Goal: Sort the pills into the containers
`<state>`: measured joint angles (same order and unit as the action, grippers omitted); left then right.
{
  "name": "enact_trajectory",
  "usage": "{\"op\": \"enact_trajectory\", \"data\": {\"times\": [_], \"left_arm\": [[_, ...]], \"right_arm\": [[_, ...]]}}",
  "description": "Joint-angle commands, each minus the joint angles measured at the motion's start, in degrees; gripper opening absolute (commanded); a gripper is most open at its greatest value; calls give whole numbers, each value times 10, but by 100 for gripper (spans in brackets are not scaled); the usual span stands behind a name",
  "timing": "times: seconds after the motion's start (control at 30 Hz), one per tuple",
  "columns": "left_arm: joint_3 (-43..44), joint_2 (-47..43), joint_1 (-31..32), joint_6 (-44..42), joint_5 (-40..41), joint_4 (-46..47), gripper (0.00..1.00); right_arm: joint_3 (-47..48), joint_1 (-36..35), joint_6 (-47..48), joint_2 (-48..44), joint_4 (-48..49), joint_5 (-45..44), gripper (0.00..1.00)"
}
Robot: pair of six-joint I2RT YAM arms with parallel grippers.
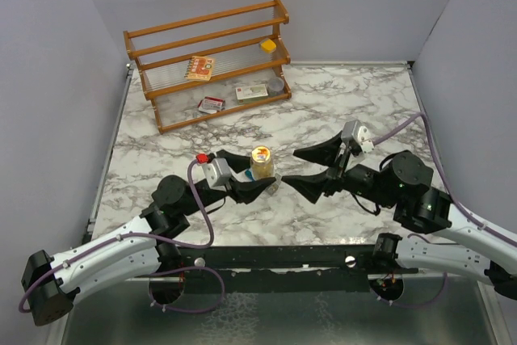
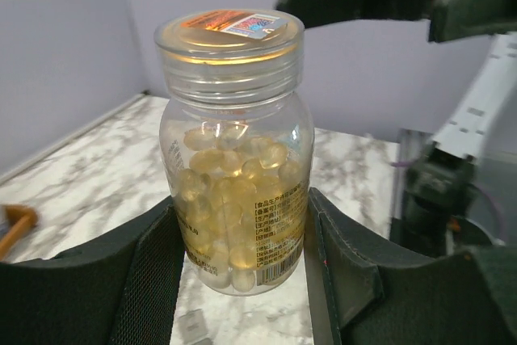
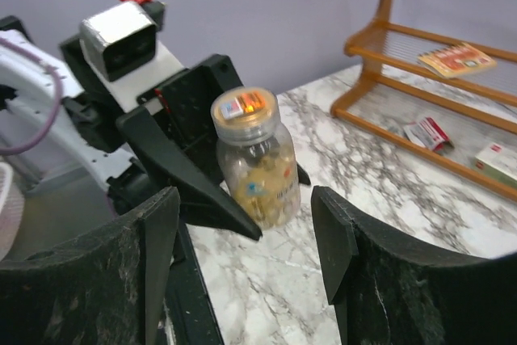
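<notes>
A clear pill bottle full of yellow capsules, with a clear lid, stands upright between the fingers of my left gripper. In the left wrist view the gripper is shut on the bottle, both pads against its sides, its base high above the marble. A small grey translucent compartment of the containers lies on the table under the bottle; a teal bit shows by the left fingers. My right gripper is open and empty, just right of the bottle, facing it.
A wooden rack stands at the back left and holds flat printed packets and a yellow item. It also shows in the right wrist view. Grey walls close in the marble table on three sides.
</notes>
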<state>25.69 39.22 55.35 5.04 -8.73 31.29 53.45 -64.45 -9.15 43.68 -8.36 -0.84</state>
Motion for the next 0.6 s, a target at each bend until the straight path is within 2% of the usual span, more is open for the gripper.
{"op": "enact_trajectory", "data": {"times": [0.0, 0.1, 0.23, 0.57], "left_arm": [[11, -4, 0, 59, -188, 6, 0], [19, -2, 0, 83, -266, 6, 0], [30, 0, 0, 107, -332, 8, 0], [28, 9, 4, 131, -358, 24, 0]], "right_arm": [[-14, -1, 11, -18, 43, 139, 67], [-21, 0, 5, -21, 63, 167, 67], [-24, -1, 0, -20, 83, 197, 67], [-35, -1, -10, 2, 126, 243, 67]]}}
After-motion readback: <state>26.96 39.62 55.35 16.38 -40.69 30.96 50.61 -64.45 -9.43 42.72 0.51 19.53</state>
